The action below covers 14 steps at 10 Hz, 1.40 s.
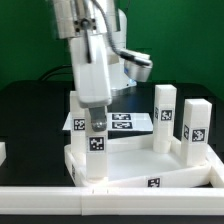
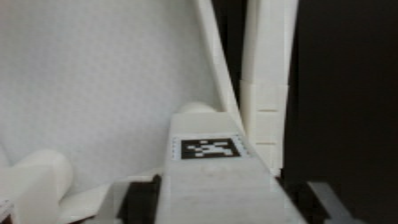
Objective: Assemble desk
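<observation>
Fingers of the gripper (image 1: pixel 95 122) come straight down in the centre-left of the exterior view and are partly closed around a blocky white leg (image 1: pixel 93 150), which stands upright with a black-and-white tag on its face. In the wrist view the same leg (image 2: pixel 217 170) fills the lower middle of the frame, its tag facing the camera, and the dark fingertips (image 2: pixel 326 198) sit at either side of it in the bottom corners, pressed close to its flanks. The leg's lower end is at the near left corner of the desk slab (image 1: pixel 150 170), a flat white rectangle lying low in the exterior view's centre and right; whether the leg is seated in a corner socket cannot be told. Two more white legs stand upright on the slab's right part: one (image 1: pixel 164 118) at centre right, another (image 1: pixel 196 128) nearer the right edge, both showing tags and apart from each other. Behind the gripper, the marker board (image 1: pixel 128 122) lies flat on the dark table (image 1: pixel 30 110), its tags visible at mid-frame. A long white border rail (image 1: pixel 110 200) runs across the bottom of the exterior view, in front of the slab.
</observation>
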Each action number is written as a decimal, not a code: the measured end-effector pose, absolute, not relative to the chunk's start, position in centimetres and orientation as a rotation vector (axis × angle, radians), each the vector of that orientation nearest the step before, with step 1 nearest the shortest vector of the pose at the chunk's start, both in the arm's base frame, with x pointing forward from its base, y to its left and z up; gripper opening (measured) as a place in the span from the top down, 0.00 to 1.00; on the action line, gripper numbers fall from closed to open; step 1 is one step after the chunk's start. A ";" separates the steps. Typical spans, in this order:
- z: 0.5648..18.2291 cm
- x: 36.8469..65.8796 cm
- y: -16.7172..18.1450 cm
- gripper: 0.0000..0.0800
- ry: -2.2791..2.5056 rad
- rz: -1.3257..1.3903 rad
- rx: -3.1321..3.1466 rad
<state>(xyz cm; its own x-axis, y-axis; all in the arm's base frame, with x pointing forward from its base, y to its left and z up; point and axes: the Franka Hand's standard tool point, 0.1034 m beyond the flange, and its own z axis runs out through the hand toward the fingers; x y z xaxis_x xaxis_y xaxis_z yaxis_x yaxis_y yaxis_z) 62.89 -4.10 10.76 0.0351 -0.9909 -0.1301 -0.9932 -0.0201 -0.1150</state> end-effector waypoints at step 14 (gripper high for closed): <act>11.1 63.1 -3.9 0.37 0.175 -0.184 -3.056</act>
<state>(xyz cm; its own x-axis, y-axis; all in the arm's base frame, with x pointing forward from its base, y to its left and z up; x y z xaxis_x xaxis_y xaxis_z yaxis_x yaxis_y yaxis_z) 63.09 -3.94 11.11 0.9863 -0.1181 0.1151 -0.1091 -0.9907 -0.0816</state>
